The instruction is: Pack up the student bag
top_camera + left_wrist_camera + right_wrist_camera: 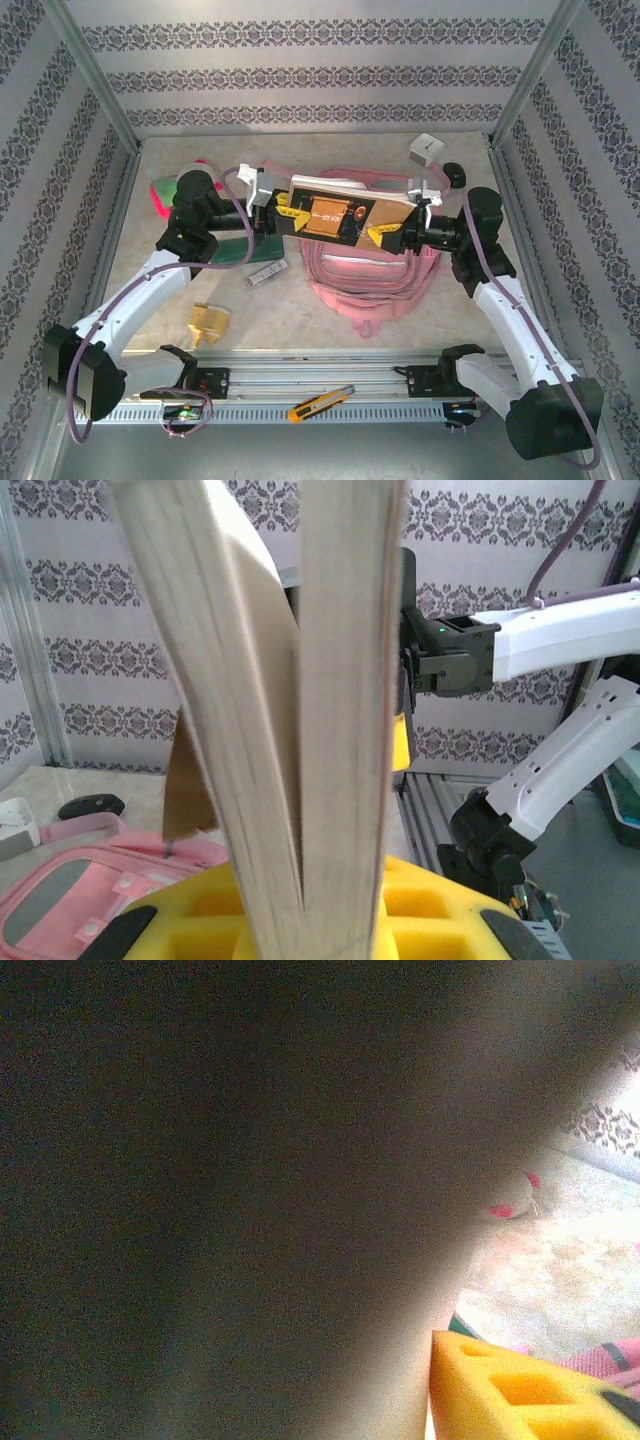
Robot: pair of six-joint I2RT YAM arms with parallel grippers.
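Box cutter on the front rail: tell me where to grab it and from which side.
Probably best taken across the middle of its yellow body, from straight above. The box cutter lies flat on the rail, long and thin, slanted from near left to far right, so the grip should close across its narrow width rather than along its length.

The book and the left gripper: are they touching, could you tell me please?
Touching: in the left wrist view the book sits wedged between yellow fingers of the left gripper.
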